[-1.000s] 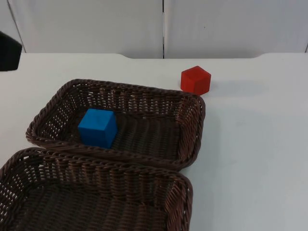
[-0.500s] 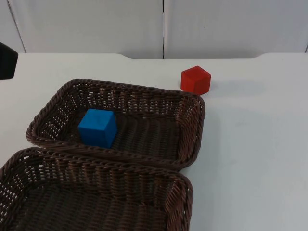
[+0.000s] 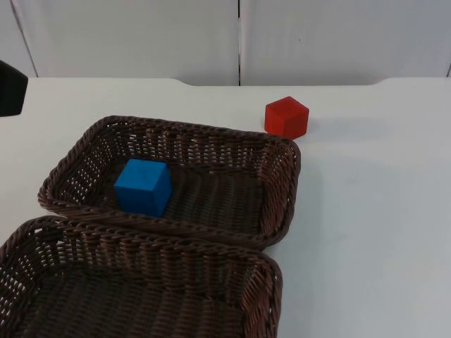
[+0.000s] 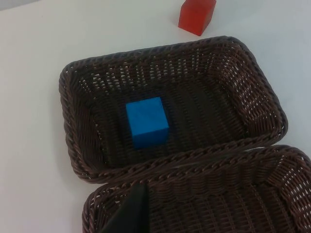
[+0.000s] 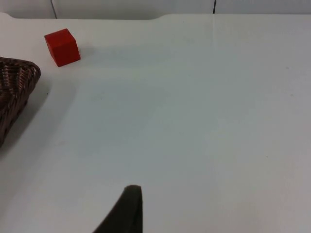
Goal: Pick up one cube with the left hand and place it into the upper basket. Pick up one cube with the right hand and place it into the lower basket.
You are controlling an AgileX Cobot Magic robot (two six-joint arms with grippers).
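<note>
A blue cube (image 3: 143,186) rests inside the upper wicker basket (image 3: 283,184), near its left end; in the left wrist view the blue cube (image 4: 147,121) sits on the basket's floor (image 4: 218,97). The lower basket (image 3: 141,282) holds nothing. A red cube (image 3: 287,117) stands on the white table just beyond the upper basket's far right corner. My left gripper (image 4: 131,216) hovers high over the far rim of the lower basket (image 4: 233,204), holding nothing. My right gripper (image 5: 124,211) hangs over bare table, well away from the red cube (image 5: 62,46).
A black part of the left arm (image 3: 12,88) shows at the table's left edge. The grey partition wall (image 3: 239,39) closes the back. One corner of the upper basket (image 5: 17,87) stands next to the red cube. White table stretches to the right of both baskets.
The black part of the left arm at the left edge has drawn back slightly. Cubes and baskets have stayed where they were.
</note>
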